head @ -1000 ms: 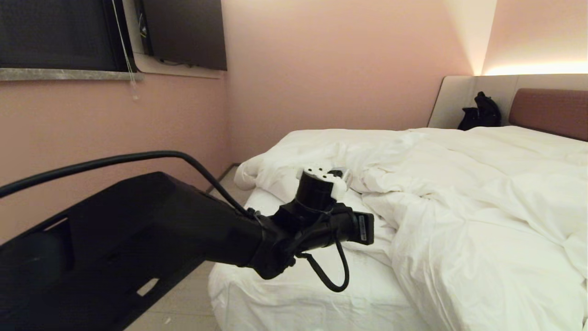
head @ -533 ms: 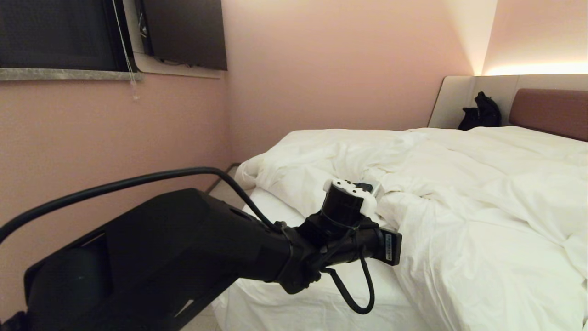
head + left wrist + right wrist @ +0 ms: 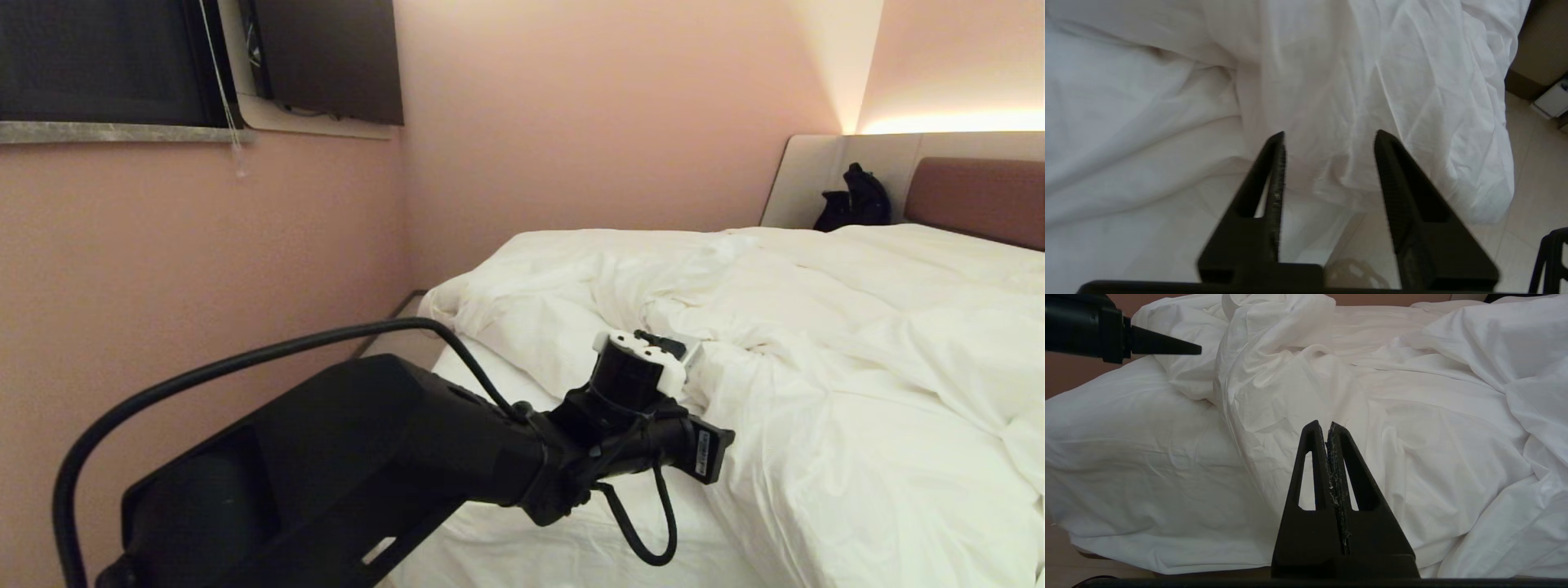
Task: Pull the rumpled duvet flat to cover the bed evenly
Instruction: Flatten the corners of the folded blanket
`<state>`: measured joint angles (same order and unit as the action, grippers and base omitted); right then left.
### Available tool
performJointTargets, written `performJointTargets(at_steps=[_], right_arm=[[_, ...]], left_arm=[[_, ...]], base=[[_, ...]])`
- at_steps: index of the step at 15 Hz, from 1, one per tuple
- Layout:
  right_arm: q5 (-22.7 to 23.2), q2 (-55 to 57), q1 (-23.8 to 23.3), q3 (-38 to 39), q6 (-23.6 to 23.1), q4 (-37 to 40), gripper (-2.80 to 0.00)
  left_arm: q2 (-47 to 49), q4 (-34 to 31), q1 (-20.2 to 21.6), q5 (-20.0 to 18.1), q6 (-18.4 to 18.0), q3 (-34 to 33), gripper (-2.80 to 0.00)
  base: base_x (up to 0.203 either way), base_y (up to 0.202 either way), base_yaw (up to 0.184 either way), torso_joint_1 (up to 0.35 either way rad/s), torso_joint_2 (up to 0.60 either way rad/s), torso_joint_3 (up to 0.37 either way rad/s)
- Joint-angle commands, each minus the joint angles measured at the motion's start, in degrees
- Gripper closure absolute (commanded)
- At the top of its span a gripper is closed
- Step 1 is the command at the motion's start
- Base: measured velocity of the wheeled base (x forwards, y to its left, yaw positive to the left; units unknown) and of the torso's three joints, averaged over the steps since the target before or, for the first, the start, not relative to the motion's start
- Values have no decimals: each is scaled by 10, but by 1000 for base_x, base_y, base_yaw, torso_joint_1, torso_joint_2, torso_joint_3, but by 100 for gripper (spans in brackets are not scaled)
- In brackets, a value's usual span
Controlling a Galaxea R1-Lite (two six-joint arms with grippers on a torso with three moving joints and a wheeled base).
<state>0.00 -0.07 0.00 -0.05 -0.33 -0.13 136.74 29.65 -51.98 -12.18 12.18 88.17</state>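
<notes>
the duvet (image 3: 816, 343) lies rumpled on the bed (image 3: 522, 539), bunched into ridges and folds toward the headboard (image 3: 976, 200) side, while the corner of the mattress farthest from the headboard shows only bare fitted sheet (image 3: 498, 384). one edge of the duvet hangs over the side of the bed, down toward the tiled floor (image 3: 1515, 228).

the left gripper (image 3: 1329, 136) reaches out over that bare corner, right at the duvet's folded edge. its 2 fingers (image 3: 1274, 171) stand spread with white cloth showing between them; they seem to hover just above the fabric rather than pinch it, though contact is hard to judge from this angle. in the head view only the wrist and its white camera mount (image 3: 645, 359) show, the fingertips hidden behind them.

the right gripper (image 3: 1327, 424) is pressed together, holding nothing, low at the bed's side and pointed at the hanging part of the duvet.

a dark bag (image 3: 853, 200) sits beside the headboard, against the pale side panel (image 3: 816, 175). a dark window (image 3: 98, 61) is on the wall well away from the headboard.
</notes>
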Motion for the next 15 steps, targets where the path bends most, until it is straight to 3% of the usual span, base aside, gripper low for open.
performJointTargets(at_steps=[1,5,15], right_arm=[[0,1,0,0,0,0,0],[1,1,0,0,0,0,0],[0,1,0,0,0,0,0]], left_arm=[[13,16,-5,-1,-10,1,-280],[45,95,-18,-1,-29,11,-280],[130,58,-39,0,-29,142,-280]], base=[[0,0,0,0,0,0],[0,0,0,0,0,0],[0,0,0,0,0,0]])
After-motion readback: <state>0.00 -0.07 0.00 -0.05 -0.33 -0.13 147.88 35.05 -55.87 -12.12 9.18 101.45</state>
